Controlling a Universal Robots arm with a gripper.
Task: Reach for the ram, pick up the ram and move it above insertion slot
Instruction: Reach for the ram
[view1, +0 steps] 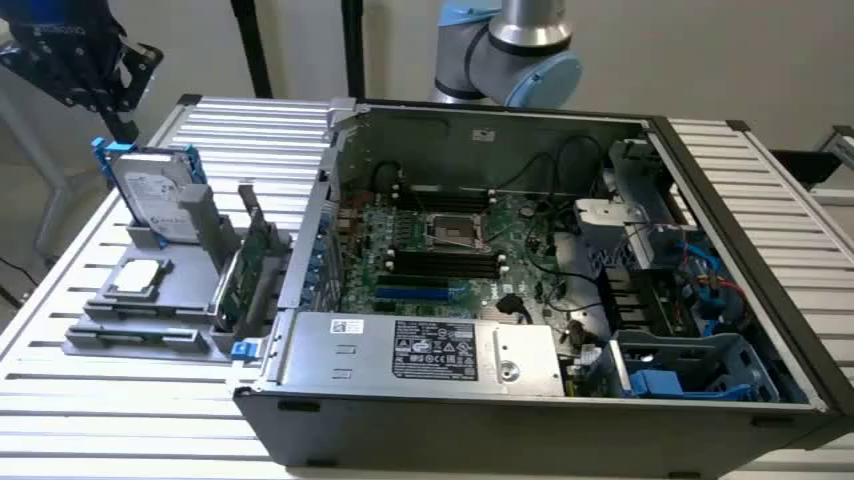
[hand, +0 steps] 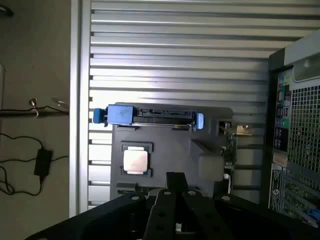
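At the exterior view's left, the gripper hangs high over the back corner of the slatted table, well apart from the work; its fingers are together. Below it stands a grey holder with an upright hard drive in blue rails at its rear and a processor chip lying flat in the middle. The ram I take to be the thin dark strip set edge-up in the holder's front slot, though it is hard to make out. Just beside the holder's right edge a green expansion card stands upright.

The step in hand looks like the reach, barely begun. To do it well, the gripper should come over the front slot, clear of the tall hard drive and the card. It should line up across the strip's thin faces near mid-length and descend straight, so the stick is not pried sideways.

Further right sits the open computer case, with black memory slots on the motherboard, and the arm rises behind the case's rear wall
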